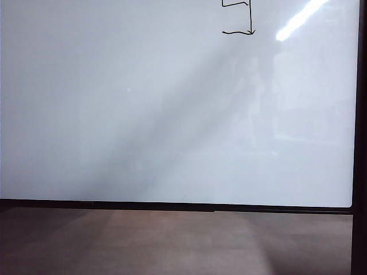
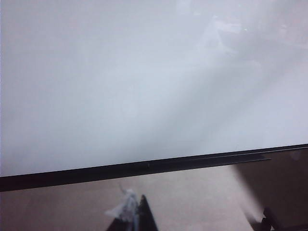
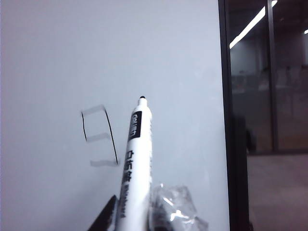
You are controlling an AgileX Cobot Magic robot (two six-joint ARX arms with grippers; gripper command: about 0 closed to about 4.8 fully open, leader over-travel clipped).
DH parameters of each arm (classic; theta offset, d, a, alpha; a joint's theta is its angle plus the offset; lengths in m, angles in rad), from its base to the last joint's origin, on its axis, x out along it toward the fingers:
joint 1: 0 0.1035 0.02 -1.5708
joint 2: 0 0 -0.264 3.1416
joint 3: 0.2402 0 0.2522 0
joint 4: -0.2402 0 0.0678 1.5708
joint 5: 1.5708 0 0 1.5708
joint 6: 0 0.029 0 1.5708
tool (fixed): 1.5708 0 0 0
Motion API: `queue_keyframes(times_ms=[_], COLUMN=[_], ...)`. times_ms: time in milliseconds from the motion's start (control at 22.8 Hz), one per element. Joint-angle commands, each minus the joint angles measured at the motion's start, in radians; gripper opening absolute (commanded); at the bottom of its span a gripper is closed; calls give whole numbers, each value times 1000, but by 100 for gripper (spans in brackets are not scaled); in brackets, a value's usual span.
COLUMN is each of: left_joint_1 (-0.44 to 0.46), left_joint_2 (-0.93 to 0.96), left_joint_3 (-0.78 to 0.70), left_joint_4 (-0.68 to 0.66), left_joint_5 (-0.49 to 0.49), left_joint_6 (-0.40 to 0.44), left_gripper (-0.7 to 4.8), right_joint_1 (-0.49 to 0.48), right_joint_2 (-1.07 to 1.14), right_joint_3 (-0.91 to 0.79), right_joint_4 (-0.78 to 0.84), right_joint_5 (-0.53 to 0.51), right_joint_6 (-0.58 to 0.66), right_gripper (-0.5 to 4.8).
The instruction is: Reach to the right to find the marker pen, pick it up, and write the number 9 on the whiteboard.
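L claw (image 2: 139,214) sits low by the whiteboard (image 1: 143,114) frame, state can't tell. Number 9 (image 1: 241,20) looks drawn near board's upper right, so I judge writing done. R claw (image 3: 130,216) clenched on marker pen (image 3: 134,163), tip off board; only R wrist cam shows it.

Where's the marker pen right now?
The marker pen is in the right gripper, shown in the right wrist view, its tip just off the whiteboard, beside the number 9.
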Motion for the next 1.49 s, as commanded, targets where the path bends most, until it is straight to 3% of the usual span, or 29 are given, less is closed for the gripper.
queue_keyframes(times_ms=[44,745,1009,1140,1272,1491], left_joint_1=[0,0,0,0,0,0], left_joint_2=[1,1,1,1,1,1], left_joint_3=[1,1,1,1,1,1], left_joint_4=[8,8,7,8,8,7], left_joint_5=[1,1,1,1,1,1], left_joint_6=[-3,-3,-3,-3,-3,-3], left_gripper=[-5,-5,-5,-5,-5,-5], right_joint_1=[0,-1,-5,-64,-190,-412], right_joint_2=[-53,-218,-228,-235,-243,-243], right_joint_3=[-30,-36,-45,-90,-181,-363], right_joint_4=[7,-154,-212,-210,-182,-78], right_joint_5=[-1,2,14,46,45,-66], right_joint_6=[1,-7,-165,-182,-182,-169], right_gripper=[-5,4,4,4,4,4])
